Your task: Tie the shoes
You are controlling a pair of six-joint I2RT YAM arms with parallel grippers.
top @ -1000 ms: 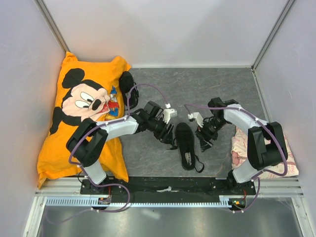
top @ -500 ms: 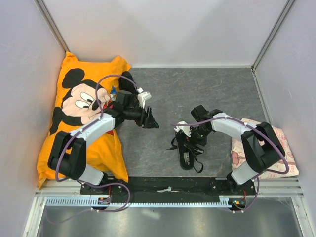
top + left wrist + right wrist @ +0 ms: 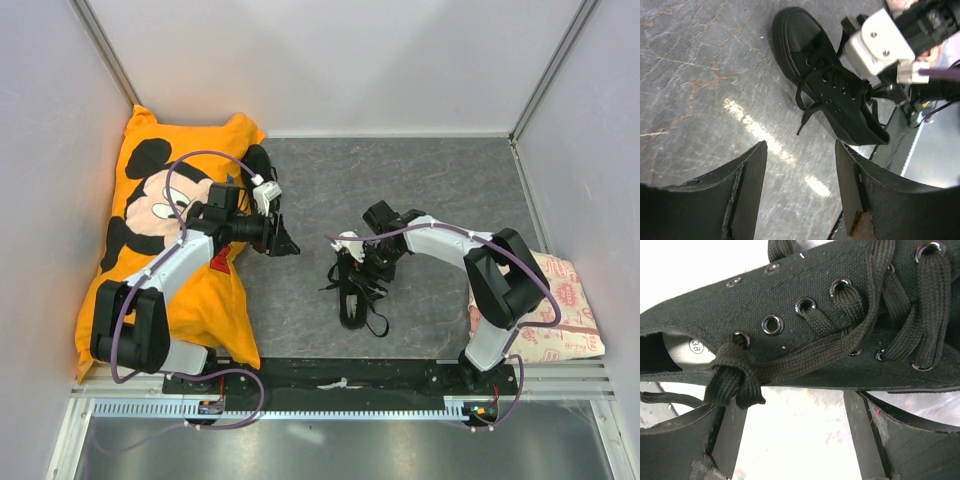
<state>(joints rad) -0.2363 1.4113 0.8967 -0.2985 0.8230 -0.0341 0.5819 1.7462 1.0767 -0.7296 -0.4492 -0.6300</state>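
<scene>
Your left gripper (image 3: 284,243), jaws spread and empty, is pulling back toward the pillow (image 3: 160,215). Your right gripper (image 3: 362,268), fingers apart, is nudging the shoe (image 3: 352,295) leftward mid-table (image 3: 430,190), laces (image 3: 378,325) untied.

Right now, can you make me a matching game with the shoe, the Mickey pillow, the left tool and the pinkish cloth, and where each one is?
Things:
1. black shoe
2. Mickey pillow
3. left tool
4. pinkish cloth

Places:
A. far right side, by the right arm's base
B. middle of the table
C. far left side
D. open and empty, just right of the pillow

Pairs: 1-B, 2-C, 3-D, 4-A
</scene>
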